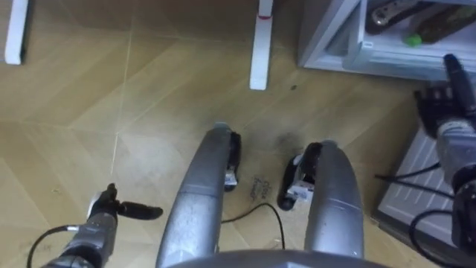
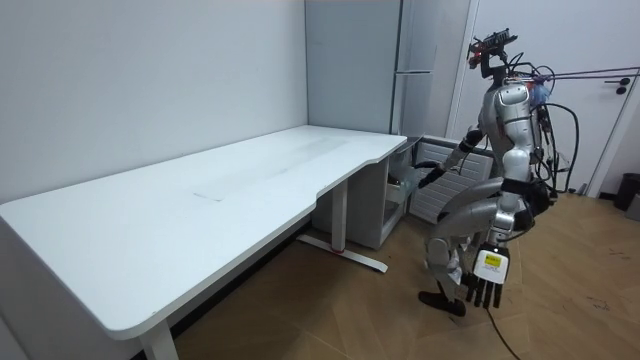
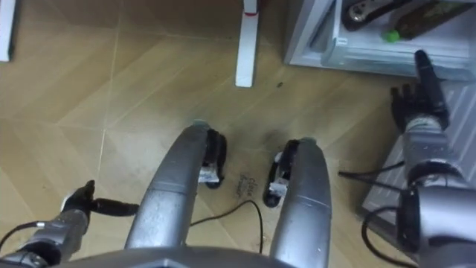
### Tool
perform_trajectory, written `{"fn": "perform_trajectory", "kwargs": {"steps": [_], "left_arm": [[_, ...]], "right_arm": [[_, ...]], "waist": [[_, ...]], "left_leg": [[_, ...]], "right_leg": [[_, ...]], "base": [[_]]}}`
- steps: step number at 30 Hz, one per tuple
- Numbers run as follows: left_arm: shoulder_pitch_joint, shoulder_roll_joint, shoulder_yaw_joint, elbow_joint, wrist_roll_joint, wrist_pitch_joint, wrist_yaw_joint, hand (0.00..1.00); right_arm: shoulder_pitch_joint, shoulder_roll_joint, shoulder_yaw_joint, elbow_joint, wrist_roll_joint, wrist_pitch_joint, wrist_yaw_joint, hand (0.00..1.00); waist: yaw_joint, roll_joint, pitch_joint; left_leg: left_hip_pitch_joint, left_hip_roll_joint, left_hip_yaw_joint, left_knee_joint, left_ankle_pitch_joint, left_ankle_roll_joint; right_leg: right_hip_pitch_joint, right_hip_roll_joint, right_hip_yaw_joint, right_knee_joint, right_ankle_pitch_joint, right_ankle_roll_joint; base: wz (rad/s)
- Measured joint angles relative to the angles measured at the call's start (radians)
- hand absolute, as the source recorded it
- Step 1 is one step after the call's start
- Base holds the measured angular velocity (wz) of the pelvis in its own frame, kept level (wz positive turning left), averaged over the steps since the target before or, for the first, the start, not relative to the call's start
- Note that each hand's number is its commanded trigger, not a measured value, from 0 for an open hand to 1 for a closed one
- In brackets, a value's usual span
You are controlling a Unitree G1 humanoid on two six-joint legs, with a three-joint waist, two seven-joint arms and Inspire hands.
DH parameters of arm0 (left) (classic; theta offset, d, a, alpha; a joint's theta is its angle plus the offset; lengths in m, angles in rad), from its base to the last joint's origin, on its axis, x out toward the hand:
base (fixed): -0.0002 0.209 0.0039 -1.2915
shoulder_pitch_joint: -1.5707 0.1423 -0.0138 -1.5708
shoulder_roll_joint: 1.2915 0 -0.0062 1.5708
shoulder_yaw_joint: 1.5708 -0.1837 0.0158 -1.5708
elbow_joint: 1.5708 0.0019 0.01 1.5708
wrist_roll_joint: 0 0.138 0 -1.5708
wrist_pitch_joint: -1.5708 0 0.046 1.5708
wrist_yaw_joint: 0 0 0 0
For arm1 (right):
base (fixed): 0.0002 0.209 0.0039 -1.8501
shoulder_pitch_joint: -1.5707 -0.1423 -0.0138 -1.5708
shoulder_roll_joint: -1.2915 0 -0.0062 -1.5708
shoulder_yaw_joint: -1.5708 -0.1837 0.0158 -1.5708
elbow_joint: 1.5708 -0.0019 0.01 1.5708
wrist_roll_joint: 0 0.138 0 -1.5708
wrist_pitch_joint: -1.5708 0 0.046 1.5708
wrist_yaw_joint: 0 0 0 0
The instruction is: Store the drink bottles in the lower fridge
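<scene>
The fingers (image 3: 425, 71) of your right hand (image 3: 413, 106) hold nothing. One points straight toward the drawer and the rest are loosely bent. The hand hovers just short of the drawer's (image 1: 394, 65) front rim, not touching it. Your left hand (image 1: 104, 210) hangs low beside your left knee, its fingers (image 1: 143, 212) straight and empty too.

The drinks (image 1: 440, 24) lie on their sides in the open drawer of the fridge (image 1: 321, 36), one with a green cap (image 1: 411, 38) close to the front rim. You crouch on the floor (image 1: 149, 97) before the fridge, past the far end of the tabletop (image 2: 200, 200).

With both hands free and bottles already inside, I judge the loading done or nearly so, and closing is the step in hand. For that, lay your right fingers flat on the middle of the front rim and push straight in. Mind the white ribbed panel (image 1: 420, 182) at your right; I cannot tell whether it is the door.

No bottle label can be read. A dark scrawl (image 1: 260, 186) on the floor between your feet is illegible.
</scene>
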Motion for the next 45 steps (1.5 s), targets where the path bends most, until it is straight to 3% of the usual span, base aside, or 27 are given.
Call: {"fn": "perform_trajectory", "kwargs": {"steps": [2, 9, 14, 18, 22, 30, 33, 35, 37, 45], "left_arm": [[0.009, 0.01, 0.0, -0.003, 0.0, 0.0, 0.0, 0.0], [0.065, 0.022, -0.015, -0.083, -0.008, -0.012, -0.001, 0.0], [0.138, 0.03, -0.015, -0.136, -0.008, -0.026, -0.001, 0.0], [0.162, 0.031, -0.015, -0.153, -0.008, -0.027, -0.001, 0.0], [0.173, 0.034, -0.009, -0.153, -0.014, -0.033, -0.002, 0.0], [0.244, 0.036, 0.006, -0.201, -0.022, -0.043, -0.006, 0.0], [0.266, 0.037, 0.005, -0.204, -0.021, -0.046, -0.006, 0.0], [0.295, 0.041, 0.005, -0.219, -0.022, -0.046, -0.005, 0.0], [0.319, 0.041, 0.001, -0.226, -0.022, -0.046, -0.005, 0.0], [0.356, 0.048, 0.001, -0.315, -0.024, -0.058, -0.005, 0.0]], "right_arm": [[0.001, -0.001, 0.01, -0.005, -0.009, 0.002, -0.017, 0.0], [-0.009, -0.012, 0.039, -0.032, -0.018, 0.001, -0.07, 0.0], [-0.032, -0.027, 0.039, -0.079, -0.01, -0.001, -0.172, 0.0], [-0.036, -0.029, 0.041, -0.117, -0.012, -0.021, -0.233, 0.0], [-0.036, -0.029, 0.043, -0.146, -0.013, -0.023, -0.265, 0.0], [-0.066, -0.051, 0.051, -0.16, -0.023, -0.024, -0.307, 0.0], [-0.076, -0.053, 0.051, -0.166, -0.05, -0.03, -0.311, 0.0], [-0.075, -0.058, 0.072, -0.194, -0.05, -0.057, -0.321, 0.0], [-0.071, -0.071, 0.12, -0.224, -0.05, -0.058, -0.335, 0.0], [-0.07, -0.082, 0.24, -0.383, -0.05, -0.068, -0.437, 0.0]], "waist": [[0.002, -0.01, 0.0015], [0.002, -0.015, 0.0033], [0.003, -0.018, 0.0035], [0.001, -0.023, 0.0064], [0.005, -0.035, 0.0123], [0.025, -0.041, 0.0125], [0.025, -0.041, 0.0123], [0.031, -0.042, 0.0125], [0.031, -0.042, 0.0125], [0.031, -0.042, 0.0126]], "left_leg": [[-0.007, -0.002, -0.006, 0.003, -0.002, 0.0], [-0.011, -0.003, 0.001, 0.005, -0.008, 0.007], [-0.012, -0.006, 0.006, 0.001, -0.009, 0.009], [-0.009, -0.019, 0.005, -0.007, -0.006, 0.005], [-0.01, -0.02, 0.002, -0.01, -0.007, 0.004], [-0.017, -0.022, -0.006, -0.013, -0.01, -0.001], [-0.017, -0.035, -0.015, -0.013, -0.009, -0.005], [-0.016, -0.033, -0.016, -0.011, -0.01, -0.006], [-0.01, -0.032, -0.014, -0.012, -0.011, -0.009], [0.0, -0.022, -0.019, -0.024, 0.001, -0.027]], "right_leg": [[0.001, -0.007, -0.013, 0.002, -0.006, -0.003], [-0.005, -0.008, -0.006, 0.001, -0.009, 0.004], [-0.01, -0.013, 0.001, 0.002, -0.01, 0.007], [-0.01, -0.024, 0.001, 0.005, -0.017, 0.01], [-0.009, -0.026, 0.0, 0.007, -0.024, 0.005], [-0.009, -0.046, -0.02, 0.009, -0.037, -0.009], [-0.003, -0.058, -0.031, 0.017, -0.043, -0.012], [-0.002, -0.06, -0.029, 0.02, -0.049, -0.005], [-0.002, -0.06, -0.024, 0.02, -0.049, -0.006], [-0.001, -0.055, -0.027, 0.016, -0.041, -0.026]], "base": [[0.12], [-0.02], [0.0], [0.1], [0.04], [0.05], [0.16], [0.08], [-0.12], [-0.05]]}}
